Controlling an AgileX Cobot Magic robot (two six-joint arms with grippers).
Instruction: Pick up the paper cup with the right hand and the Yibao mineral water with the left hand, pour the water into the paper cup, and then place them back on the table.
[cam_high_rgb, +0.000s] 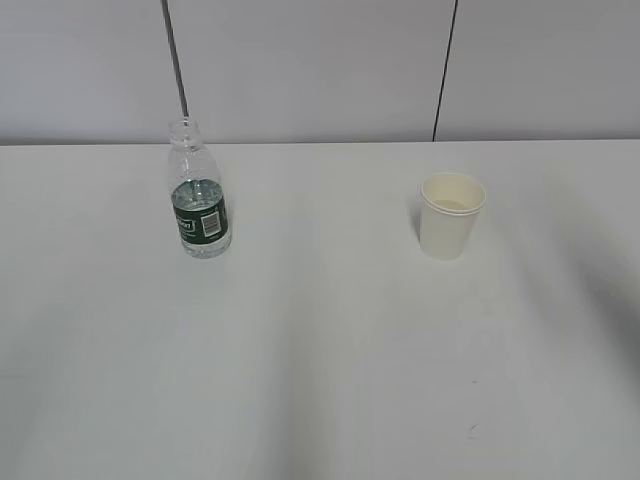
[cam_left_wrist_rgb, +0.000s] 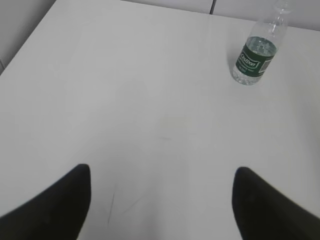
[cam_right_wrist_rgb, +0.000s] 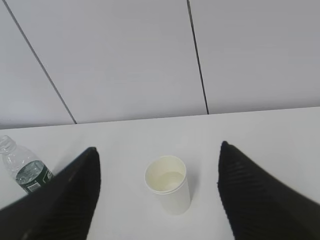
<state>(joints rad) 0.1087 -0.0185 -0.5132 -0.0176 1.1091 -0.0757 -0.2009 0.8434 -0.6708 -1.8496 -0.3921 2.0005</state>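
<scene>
On the table (cam_high_rgb: 330, 360): paper cup (cam_high_rgb: 451, 215) upright, Yibao mineral water (cam_high_rgb: 199, 205) upright well to its left, capless; left hand (cam_left_wrist_rgb: 160, 200) and right hand (cam_right_wrist_rgb: 157, 185) jaws apart, holding nothing.

Looking down over the white counter (cam_left_wrist_rgb: 125, 90) from the left hand (cam_left_wrist_rgb: 160, 200), jaws spread wide, two dark tips at the bottom corners, nothing between them. Well ahead and off to the right of the jaws, the Yibao mineral water (cam_left_wrist_rgb: 256, 54) upright, capless, green label facing this way, water (cam_left_wrist_rgb: 261, 46) up to about label height. Faint scuffs just ahead of the jaws.
</scene>
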